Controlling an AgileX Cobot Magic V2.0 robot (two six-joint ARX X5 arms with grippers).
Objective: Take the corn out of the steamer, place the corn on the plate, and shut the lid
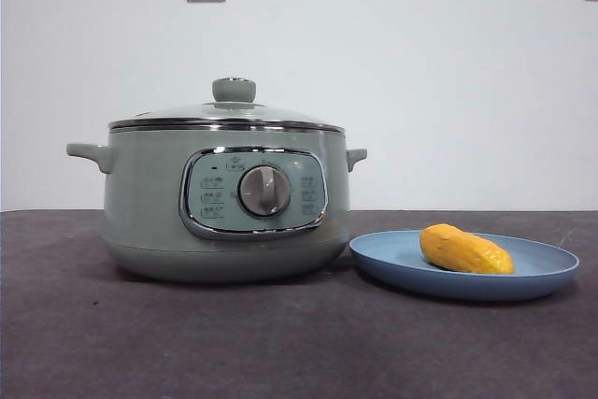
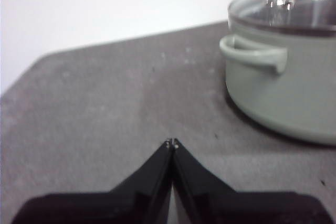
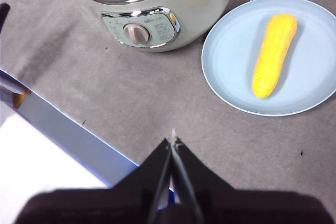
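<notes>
corn (image 1: 465,249) lies on the plate (image 1: 551,276), just beside the steamer (image 1: 224,203). lid (image 1: 229,114) sits on the steamer, closed. right gripper (image 3: 172,141) has jaws pressed together, empty, over bare table (image 1: 187,343), well apart from corn and plate. left gripper (image 2: 171,143) jaws together too, empty, near the steamer's side handle (image 2: 254,56), not touching.
</notes>
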